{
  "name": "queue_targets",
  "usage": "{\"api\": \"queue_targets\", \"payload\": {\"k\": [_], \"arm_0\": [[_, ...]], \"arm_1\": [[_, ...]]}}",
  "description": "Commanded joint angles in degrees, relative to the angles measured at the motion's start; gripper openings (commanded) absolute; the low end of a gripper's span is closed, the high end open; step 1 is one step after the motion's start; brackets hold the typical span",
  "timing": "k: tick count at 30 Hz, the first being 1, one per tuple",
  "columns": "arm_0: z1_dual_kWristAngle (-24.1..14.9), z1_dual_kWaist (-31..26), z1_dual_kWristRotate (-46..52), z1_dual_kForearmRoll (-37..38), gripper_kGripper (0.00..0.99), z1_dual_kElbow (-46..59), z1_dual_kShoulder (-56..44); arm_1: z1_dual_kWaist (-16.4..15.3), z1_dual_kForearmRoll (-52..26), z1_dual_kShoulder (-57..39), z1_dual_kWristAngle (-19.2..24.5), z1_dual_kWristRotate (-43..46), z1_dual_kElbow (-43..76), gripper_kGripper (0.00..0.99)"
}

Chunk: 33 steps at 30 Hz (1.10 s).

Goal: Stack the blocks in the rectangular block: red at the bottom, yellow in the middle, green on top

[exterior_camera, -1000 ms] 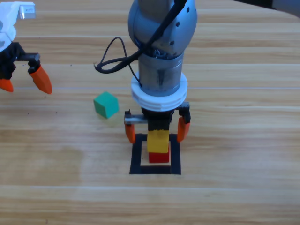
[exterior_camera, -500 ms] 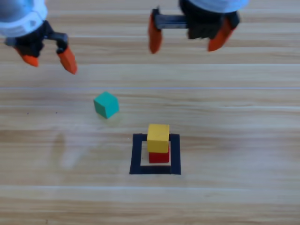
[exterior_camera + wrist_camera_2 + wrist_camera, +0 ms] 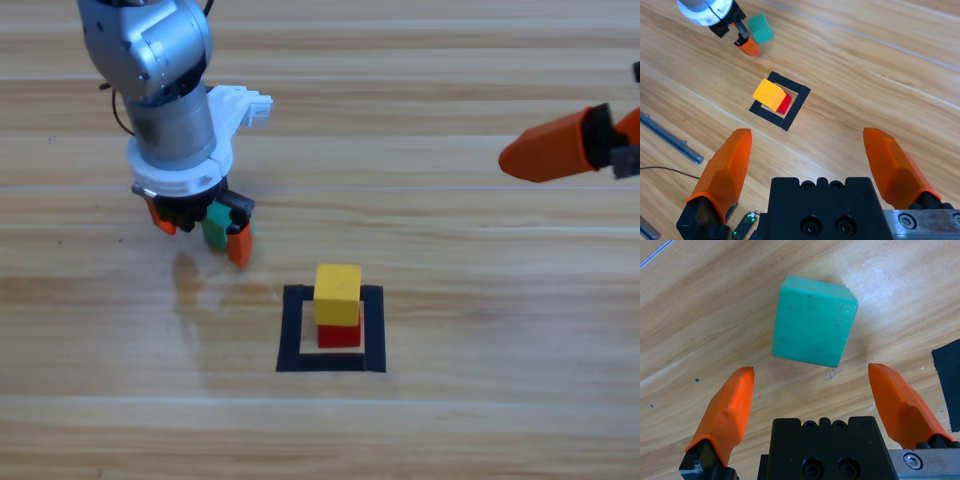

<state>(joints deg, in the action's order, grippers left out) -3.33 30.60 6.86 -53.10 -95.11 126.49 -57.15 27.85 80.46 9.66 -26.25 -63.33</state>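
Left pincer [image 3: 198, 232] hangs over the green cube [image 3: 814, 322] on the worktop [image 3: 480, 300], jaws apart. Yellow cube [image 3: 338, 294] tops red cube [image 3: 340, 335] inside the black frame [image 3: 291, 332]. Right pincer [image 3: 810, 160] waits apart, open.

The left gripper [image 3: 200, 228] is held low over the table on a near-vertical left arm [image 3: 165, 90], jaws spread wide. The right gripper [image 3: 575, 147] is drawn back at the right edge, jaws parted.
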Motion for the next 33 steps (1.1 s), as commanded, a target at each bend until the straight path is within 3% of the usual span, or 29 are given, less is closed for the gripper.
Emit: {"api": "queue_targets", "payload": {"k": [1,22,33], "arm_0": [[-0.6,0.7,0.5,1.1,0.960,-0.6,3.5],[0.4,-2.1,-3.4,0.9,0.966,-5.8,7.7],[1.6,-3.1,-4.1,1.0,0.692,-6.1,8.1]], "arm_1": [[0.1,-4.1,1.2,2.9,3.1,5.6,0.980],[0.1,-4.3,3.6,0.3,3.7,6.0,0.980],[0.1,-4.3,5.0,0.0,4.4,6.1,0.980]]}}
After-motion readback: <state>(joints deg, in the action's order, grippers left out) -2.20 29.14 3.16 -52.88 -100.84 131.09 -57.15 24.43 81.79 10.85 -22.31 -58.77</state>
